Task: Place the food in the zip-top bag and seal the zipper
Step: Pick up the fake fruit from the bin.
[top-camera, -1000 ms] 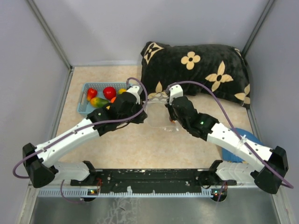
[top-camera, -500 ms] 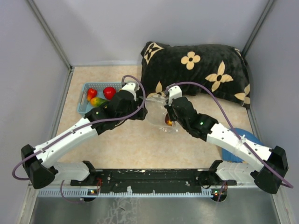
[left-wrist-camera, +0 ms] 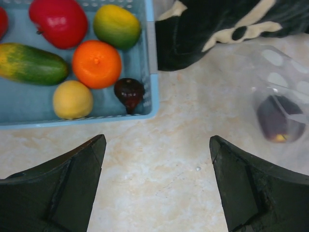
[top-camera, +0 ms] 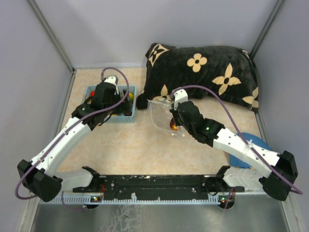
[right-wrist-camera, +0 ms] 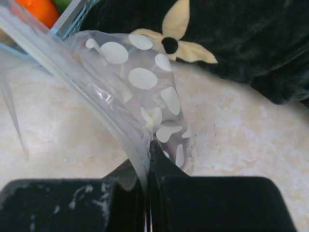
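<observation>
The zip-top bag, clear with white dots, is held up at mid-table with its mouth facing left. My right gripper is shut on the bag's edge beside the zipper, and in the top view this gripper is at the bag's right side. A dark piece of food lies inside the bag. More food sits in the blue basket: a red one, an orange, a yellow one and a dark brown one. My left gripper is open and empty above the basket's near right corner.
A black pillow with cream flowers lies at the back, just behind the bag and right of the basket. A blue cloth lies under the right arm. Grey walls close in the left, right and back sides.
My left gripper has opened and swung left from the bag's mouth to above the basket. A piece of food now lies in the bag. The right gripper has kept its hold.
</observation>
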Controlling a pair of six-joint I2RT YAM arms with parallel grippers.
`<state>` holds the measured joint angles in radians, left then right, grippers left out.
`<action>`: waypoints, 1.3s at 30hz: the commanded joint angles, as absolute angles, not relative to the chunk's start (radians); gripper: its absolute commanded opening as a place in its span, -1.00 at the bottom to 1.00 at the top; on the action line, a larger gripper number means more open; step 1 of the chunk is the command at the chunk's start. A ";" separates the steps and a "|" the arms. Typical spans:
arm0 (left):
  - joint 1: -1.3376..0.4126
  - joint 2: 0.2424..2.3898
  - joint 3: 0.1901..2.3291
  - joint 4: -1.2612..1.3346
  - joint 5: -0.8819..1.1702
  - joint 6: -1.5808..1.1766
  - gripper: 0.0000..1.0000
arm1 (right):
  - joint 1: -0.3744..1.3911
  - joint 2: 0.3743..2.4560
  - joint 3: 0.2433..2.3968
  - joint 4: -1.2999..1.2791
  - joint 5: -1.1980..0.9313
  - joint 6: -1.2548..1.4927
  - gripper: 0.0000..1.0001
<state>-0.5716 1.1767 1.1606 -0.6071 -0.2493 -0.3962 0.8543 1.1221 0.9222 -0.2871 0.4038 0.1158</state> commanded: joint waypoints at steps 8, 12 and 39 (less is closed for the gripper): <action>-0.368 1.431 1.280 -0.684 -0.184 -0.325 0.93 | 0.851 1.110 0.905 -0.212 0.416 0.112 -1.00; -0.314 1.539 1.331 -0.702 -0.193 -0.356 0.95 | 0.850 1.098 0.890 -0.198 0.411 0.106 -1.00; -0.249 1.954 1.468 -0.627 -0.127 -0.412 0.89 | 0.850 1.104 0.867 -0.179 0.358 0.094 -1.00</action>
